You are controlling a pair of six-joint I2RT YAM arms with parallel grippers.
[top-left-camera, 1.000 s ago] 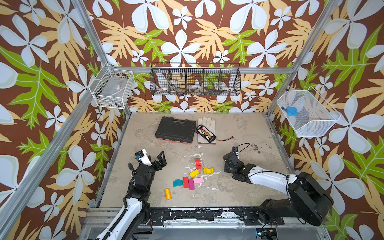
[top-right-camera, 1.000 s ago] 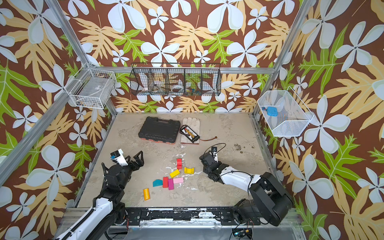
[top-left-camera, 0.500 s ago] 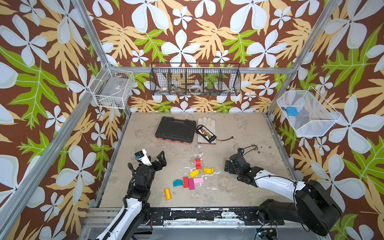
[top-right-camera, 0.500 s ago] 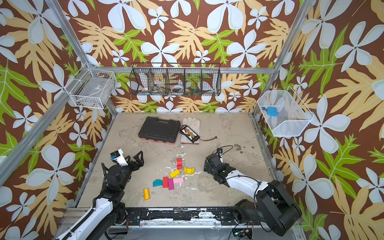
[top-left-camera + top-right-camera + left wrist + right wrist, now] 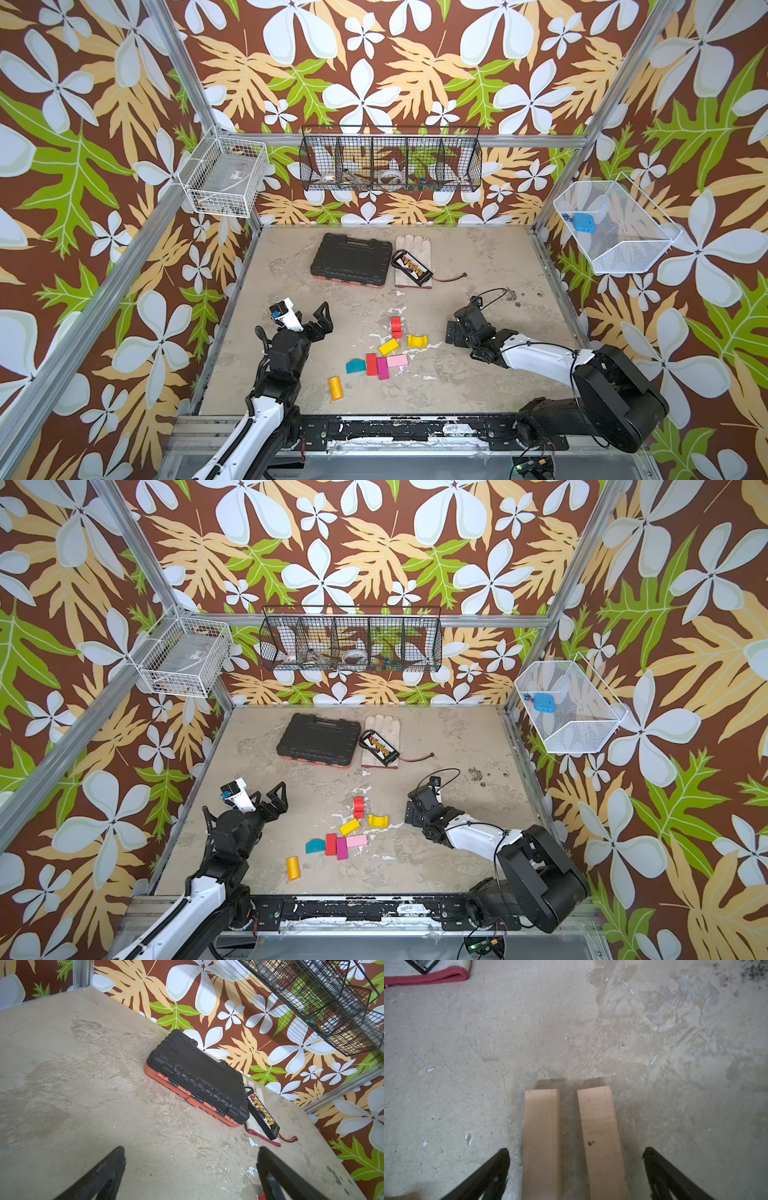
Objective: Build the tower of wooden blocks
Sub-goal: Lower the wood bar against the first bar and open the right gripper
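Observation:
Two plain tan wood blocks [image 5: 541,1142] [image 5: 600,1140] lie side by side on the table with a narrow gap between them. My right gripper [image 5: 576,1156] stands open astride both, its fingers clear of them; in both top views this gripper [image 5: 457,328] covers them. Left of it lie the loose coloured blocks: a red one [image 5: 397,327], a yellow arch [image 5: 417,341], a yellow rectangle [image 5: 388,346], pink [image 5: 397,360], magenta [image 5: 382,368], another red [image 5: 371,364], a teal wedge [image 5: 355,366] and an orange cylinder [image 5: 335,387]. No tower stands. My left gripper [image 5: 309,320] hangs open and empty, left of the blocks.
A black ribbed case [image 5: 351,259] lies at the back of the table, with a white glove [image 5: 411,249] and a black battery board [image 5: 412,266] with a wire beside it. Wire baskets hang on the walls: white [image 5: 224,176], black [image 5: 390,158], white mesh [image 5: 611,226].
My right gripper's jaws have opened wide around the tan blocks, and its arm has swung lower and to the right. The left arm has not moved.

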